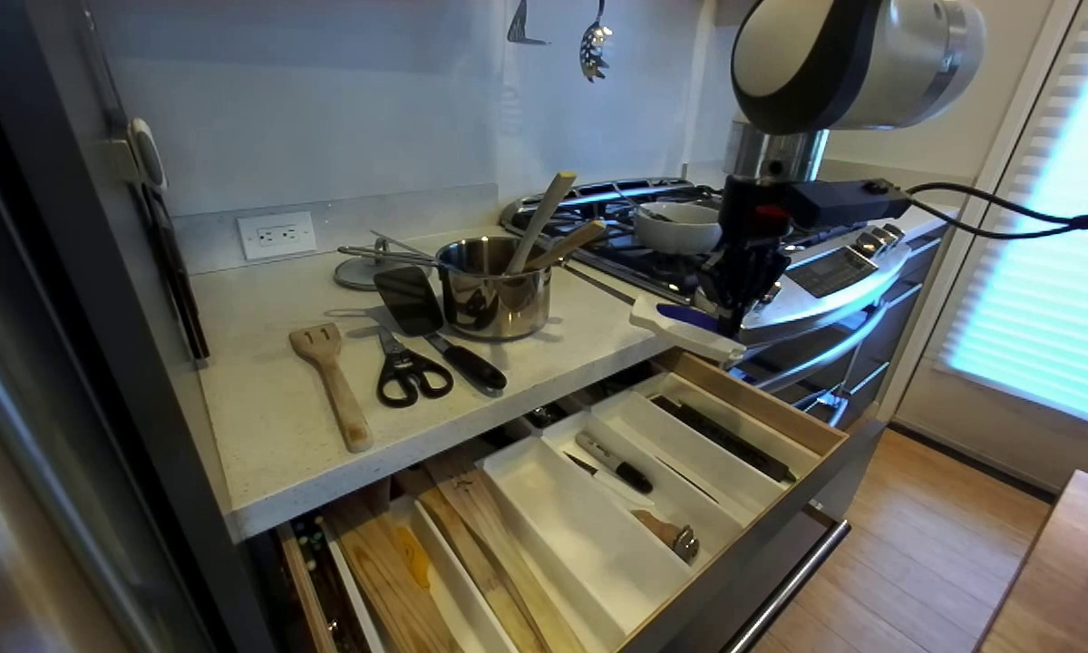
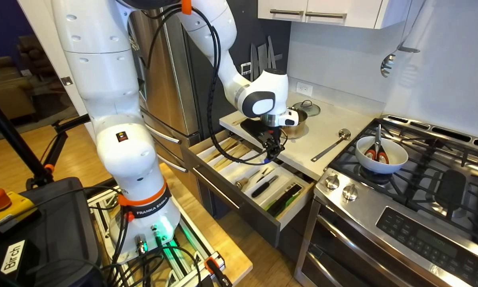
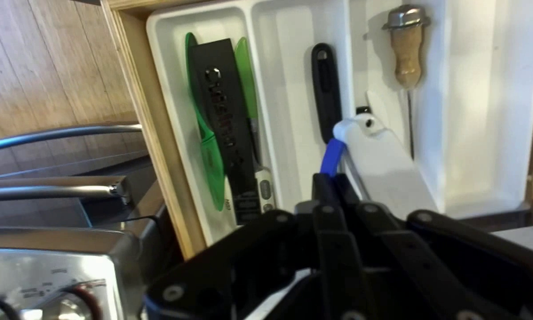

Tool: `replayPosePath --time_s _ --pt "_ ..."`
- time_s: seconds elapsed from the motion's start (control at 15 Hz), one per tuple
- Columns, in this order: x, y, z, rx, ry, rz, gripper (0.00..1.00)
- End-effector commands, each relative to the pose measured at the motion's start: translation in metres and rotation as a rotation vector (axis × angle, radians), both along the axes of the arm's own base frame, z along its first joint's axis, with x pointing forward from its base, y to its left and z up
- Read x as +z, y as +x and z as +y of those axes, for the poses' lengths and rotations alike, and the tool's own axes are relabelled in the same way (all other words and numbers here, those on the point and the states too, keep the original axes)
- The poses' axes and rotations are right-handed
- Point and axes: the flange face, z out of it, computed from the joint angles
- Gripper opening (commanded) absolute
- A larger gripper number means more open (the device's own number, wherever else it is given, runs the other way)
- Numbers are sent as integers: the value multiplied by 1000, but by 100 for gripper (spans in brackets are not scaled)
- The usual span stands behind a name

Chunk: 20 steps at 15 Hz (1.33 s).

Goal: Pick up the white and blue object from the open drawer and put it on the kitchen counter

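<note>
My gripper (image 3: pixel 331 181) is shut on the blue part of the white and blue object (image 3: pixel 382 162). Its wide white part extends beyond the fingertips. In an exterior view the object (image 1: pixel 660 326) hangs in my gripper (image 1: pixel 730 325) above the far end of the open drawer (image 1: pixel 752 399), near the counter edge. In an exterior view my gripper (image 2: pixel 275 153) mostly hides it; only a bit of blue shows. The drawer also shows in the wrist view (image 3: pixel 153 142). The kitchen counter (image 1: pixel 263 417) lies behind the drawer and also shows here (image 2: pixel 326 123).
On the counter are a wooden turner (image 1: pixel 331 385), black scissors (image 1: pixel 410 374), a black spatula (image 1: pixel 467 363) and a steel pot (image 1: pixel 494 295). A gas stove (image 2: pixel 346 207) with a white bowl (image 2: pixel 396 163) adjoins. The drawer holds a brown-handled tool (image 3: pixel 406 58) and a black-handled tool (image 3: pixel 326 89).
</note>
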Motion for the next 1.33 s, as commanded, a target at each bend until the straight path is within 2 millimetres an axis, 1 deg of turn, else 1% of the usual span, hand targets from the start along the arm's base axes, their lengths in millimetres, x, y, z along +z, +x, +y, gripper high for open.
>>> replayPosePath --time_s 0.0,0.13,0.2,0.27,0.33,0.4,0.47,0.67,0.8,1.0,1.2,1.27 --pt "-13 18 -17 -161 -16 -10 1" --pt "-16 33 -13 -208 29 -23 1" --pt "-5 17 -17 -160 4 -17 1" --pt "-7 22 -16 -162 6 -17 4" --pt "-8 22 -16 -160 6 -16 4" --pt "-7 22 -16 -160 6 -17 1" --pt "-9 26 -15 -189 18 -1 1" --pt "-10 69 -49 -350 -28 -107 1" --pt "-15 95 -58 -434 -42 -156 1" --pt "-38 131 -47 -499 -58 -183 1" --pt "-54 158 -27 -522 -58 -173 1" --pt "-57 166 -24 -530 -61 -170 1"
